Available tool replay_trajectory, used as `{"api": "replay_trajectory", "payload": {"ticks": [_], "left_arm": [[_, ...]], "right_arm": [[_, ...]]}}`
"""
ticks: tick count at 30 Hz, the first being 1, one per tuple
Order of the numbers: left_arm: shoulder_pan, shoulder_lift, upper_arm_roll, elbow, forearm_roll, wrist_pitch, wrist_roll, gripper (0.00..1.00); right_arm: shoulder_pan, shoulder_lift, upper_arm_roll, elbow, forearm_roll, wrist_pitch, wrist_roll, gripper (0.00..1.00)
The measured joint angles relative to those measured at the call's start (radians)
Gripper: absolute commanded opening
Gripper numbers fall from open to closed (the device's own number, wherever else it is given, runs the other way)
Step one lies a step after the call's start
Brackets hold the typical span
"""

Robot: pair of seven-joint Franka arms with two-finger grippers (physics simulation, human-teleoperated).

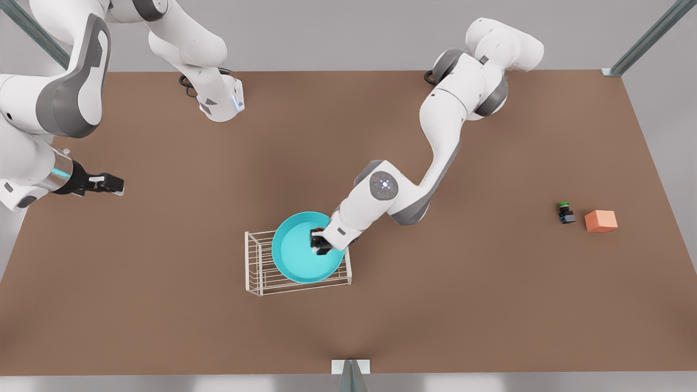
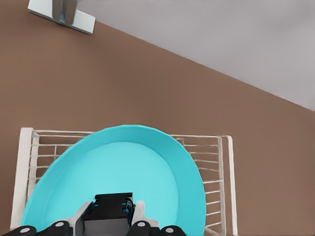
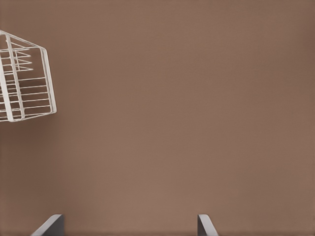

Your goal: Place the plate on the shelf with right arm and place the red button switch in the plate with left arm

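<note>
The teal plate (image 1: 297,253) (image 2: 123,172) lies on the white wire shelf (image 1: 256,272) (image 2: 219,187) near the table's middle, its rim overhanging the rack's far side. My left gripper (image 1: 321,243) (image 2: 112,216), on the arm coming from the front view's right, hangs low over the plate's edge. It is shut on the red button switch (image 1: 317,235) (image 2: 113,207), whose black body sits between the fingers. My right gripper (image 1: 111,184) (image 3: 129,227) waits open at the front view's left, holding nothing. A corner of the shelf (image 3: 24,83) appears in the right wrist view.
A green-capped switch (image 1: 566,212) and an orange block (image 1: 600,221) sit side by side at the front view's right. A metal post (image 1: 350,371) (image 2: 63,12) stands at the table's near edge.
</note>
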Motion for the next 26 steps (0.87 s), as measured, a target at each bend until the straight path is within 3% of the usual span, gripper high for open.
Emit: {"api": "replay_trajectory", "payload": {"ticks": [5,12,17,18,20,21,26], "left_arm": [[-0.002,-0.003,0.0,-0.02,-0.022,0.044,-0.063,1.0],[0.106,-0.204,0.002,-0.019,0.161,-0.401,-0.112,1.0],[0.378,-0.338,0.004,-0.016,0.222,-0.71,-0.012,1.0],[0.422,-0.393,0.004,-0.062,0.228,-0.753,0.019,1.0],[0.514,-0.68,0.006,-0.505,0.227,-0.745,0.103,1.0],[0.539,-0.759,0.007,-0.599,0.213,-0.754,0.142,1.0],[0.662,-0.828,0.004,-0.663,0.114,-0.806,0.308,1.0]], "right_arm": [[0.0,0.0,0.0,0.0,0.0,0.001,0.0,1.0],[0.0,0.006,-0.001,0.0,-0.001,0.003,-0.001,1.0],[0.0,0.003,-0.001,0.0,-0.001,0.003,0.0,1.0],[0.0,0.0,-0.001,0.001,0.0,0.003,0.0,1.0],[0.0,-0.004,-0.001,0.001,-0.001,0.002,0.0,1.0],[0.0,-0.005,-0.001,0.001,-0.001,0.002,0.0,1.0],[0.0,-0.011,-0.001,0.002,0.0,-0.003,0.0,1.0]]}}
